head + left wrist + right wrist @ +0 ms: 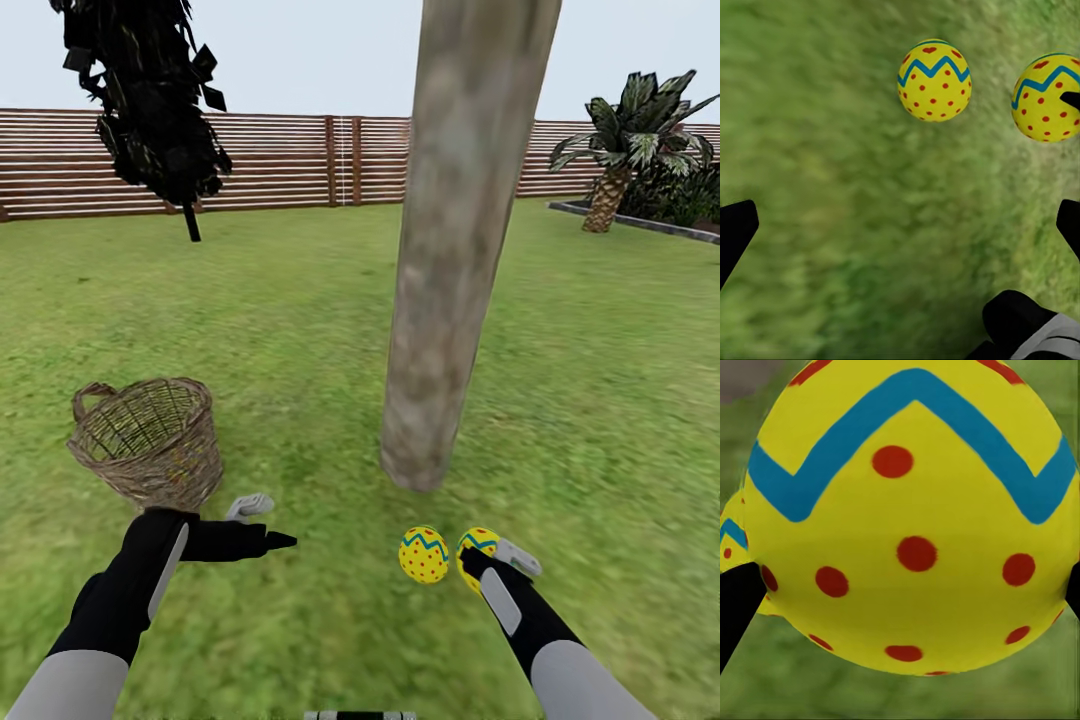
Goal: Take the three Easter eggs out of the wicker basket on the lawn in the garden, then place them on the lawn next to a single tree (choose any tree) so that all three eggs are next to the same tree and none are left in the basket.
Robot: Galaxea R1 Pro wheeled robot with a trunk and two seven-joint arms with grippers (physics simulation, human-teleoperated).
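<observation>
So the right gripper (pixel 492 560) grips a yellow red-dotted egg (pixel 477 551) near the thick grey-brown trunk (pixel 455 270); I'd release low, beside the other egg (pixel 424 555). Left gripper (pixel 262 522) gapes empty.

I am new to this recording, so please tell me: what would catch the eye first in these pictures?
First, the thick grey-brown tree trunk rising mid-lawn, with two yellow dotted eggs at its foot: one lying free on the grass, the other between the right gripper's fingers. To the left stands the wicker basket, with the left gripper open just beside it.
</observation>
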